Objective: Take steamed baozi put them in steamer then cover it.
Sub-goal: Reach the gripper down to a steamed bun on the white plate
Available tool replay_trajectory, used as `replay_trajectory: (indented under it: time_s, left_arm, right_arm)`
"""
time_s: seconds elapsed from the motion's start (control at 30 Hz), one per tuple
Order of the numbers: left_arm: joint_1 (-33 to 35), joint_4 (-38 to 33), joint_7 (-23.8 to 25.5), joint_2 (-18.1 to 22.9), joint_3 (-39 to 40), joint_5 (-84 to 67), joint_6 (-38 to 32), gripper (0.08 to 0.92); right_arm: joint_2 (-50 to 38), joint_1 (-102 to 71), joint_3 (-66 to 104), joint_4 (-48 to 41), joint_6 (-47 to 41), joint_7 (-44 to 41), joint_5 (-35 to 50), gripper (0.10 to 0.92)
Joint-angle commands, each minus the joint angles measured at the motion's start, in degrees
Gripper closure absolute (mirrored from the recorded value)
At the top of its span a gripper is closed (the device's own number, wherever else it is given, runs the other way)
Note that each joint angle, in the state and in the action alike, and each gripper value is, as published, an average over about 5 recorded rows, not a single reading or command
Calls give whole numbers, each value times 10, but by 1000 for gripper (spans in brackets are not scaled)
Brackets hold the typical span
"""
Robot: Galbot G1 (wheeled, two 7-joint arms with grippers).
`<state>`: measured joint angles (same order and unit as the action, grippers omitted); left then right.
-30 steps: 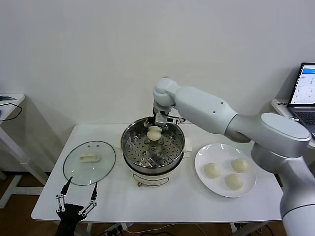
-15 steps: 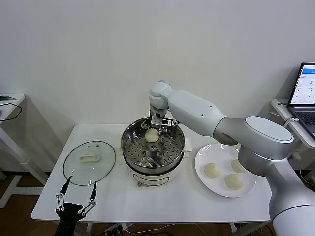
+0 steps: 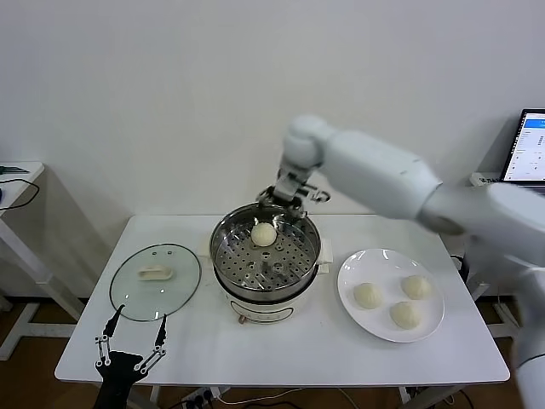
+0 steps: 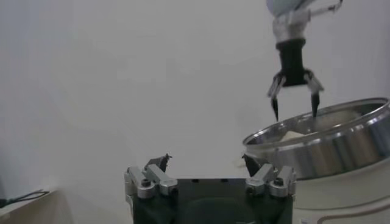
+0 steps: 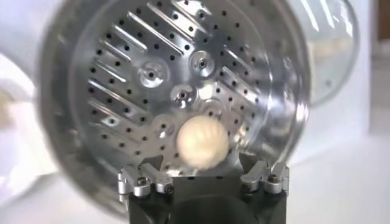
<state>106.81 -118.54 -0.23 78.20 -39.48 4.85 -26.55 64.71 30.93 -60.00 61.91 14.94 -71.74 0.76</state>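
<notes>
Right end effector (image 3: 288, 203) above white table (image 3: 281, 349)

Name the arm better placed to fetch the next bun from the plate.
Right. The right gripper hangs open over the steamer, beside the plate holding three buns. The left gripper hangs in front of the lid.

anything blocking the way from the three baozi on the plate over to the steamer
Nothing visible does. The three baozi sit uncovered on the white plate, right beside the steamer, which is open with one baozi inside. The glass lid lies on the table's left side. The right gripper hangs open over the steamer's back rim.
</notes>
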Motion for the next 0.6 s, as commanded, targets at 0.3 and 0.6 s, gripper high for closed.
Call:
replay_trajectory:
  time_s: [0.3, 0.6]
  left_arm:
    - [0, -1, 1, -1, 5, 6, -1, 177]
    - [4, 2, 0, 6, 6, 15, -1, 177]
  right_arm:
    - [-284, 16, -172, 83, -237, 31, 241, 203]
    - [-298, -91, -179, 126, -257, 94, 214, 203]
